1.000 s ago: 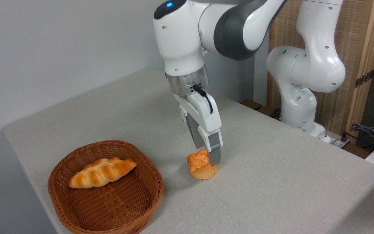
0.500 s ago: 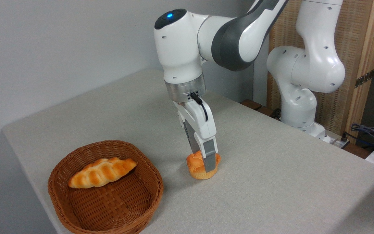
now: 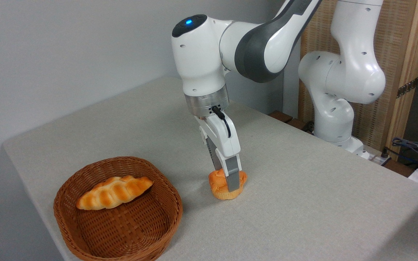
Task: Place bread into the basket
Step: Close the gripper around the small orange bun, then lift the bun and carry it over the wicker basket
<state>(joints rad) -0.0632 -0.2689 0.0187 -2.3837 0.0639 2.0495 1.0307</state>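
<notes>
**Fixed camera: gripper down over the bun, basket to the left**

Fixed camera looks down across a grey cloth-covered table (image 3: 303,203). One white Franka arm reaches in from the right rear, wrist pointing downward with a slight tilt.

Gripper (image 3: 227,183): lowered onto the bread (image 3: 219,186). The near grey finger (image 3: 233,179) lies across the front of the bun, covering its middle; the second finger is hidden behind the bun and the gripper body. Fingers stand either side of the bun at roughly its width. Whether they press on it I cannot tell from this angle.

Bread: small round orange-golden bun, swirled top, paler base. It sits on the table surface, base resting on the cloth, upright. Position is near the table's middle, just right of the basket (image 3: 85,232) but not touching it; a strip of bare cloth shows between them.

Basket: brown woven wicker, rounded-square, shallow, at the front left corner region of the table. Inside it, toward the back-left wall, lies a long braided golden-brown loaf (image 3: 113,192), set diagonally.

Background: pale wall at left, woven wood-framed screen (image 3: 401,54) behind the arm's base, loose cables (image 3: 412,146) at far right.
</notes>
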